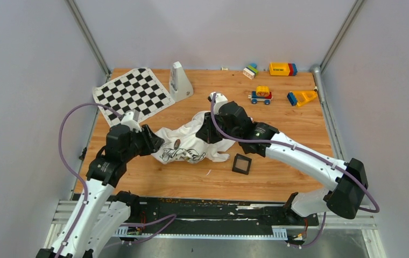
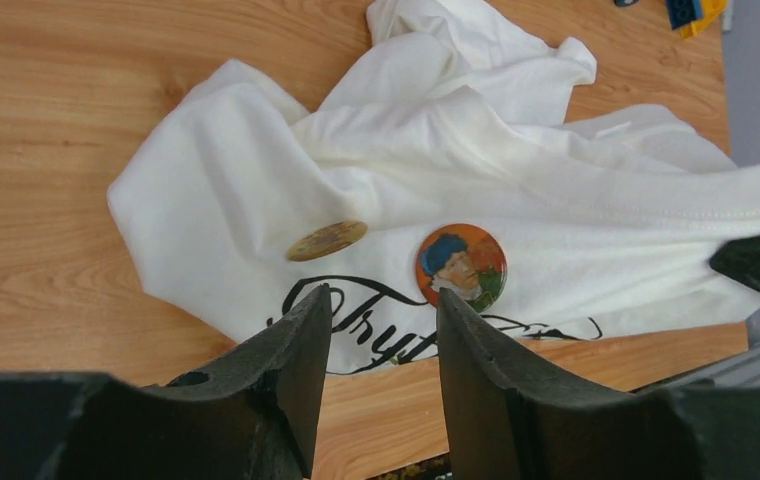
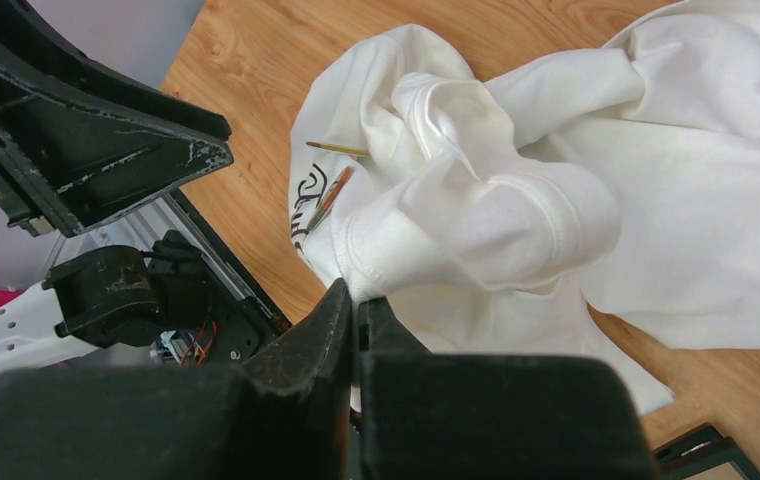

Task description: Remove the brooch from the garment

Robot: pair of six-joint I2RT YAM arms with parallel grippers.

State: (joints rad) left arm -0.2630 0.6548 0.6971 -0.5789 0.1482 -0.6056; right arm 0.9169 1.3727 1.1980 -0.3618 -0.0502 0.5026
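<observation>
Right gripper (image 3: 356, 305) jaws pinch a T-shirt (image 3: 576, 160) fold. Left gripper (image 2: 381, 298) jaws part-open, empty, short of portrait brooch (image 2: 461, 265). Risk: left nips cloth too, pin tears it.

White arm links (image 1: 305, 156), black joints (image 1: 346, 189), purple cables (image 1: 64, 141) looping loose, matte-black claw fingers (image 2: 291, 365), seemingly scuffed

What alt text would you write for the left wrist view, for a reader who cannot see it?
A crumpled white T-shirt lies on a wooden table with two round brooches on it: a portrait badge and a tilted golden badge. The left gripper, open, fills the foreground.
</observation>
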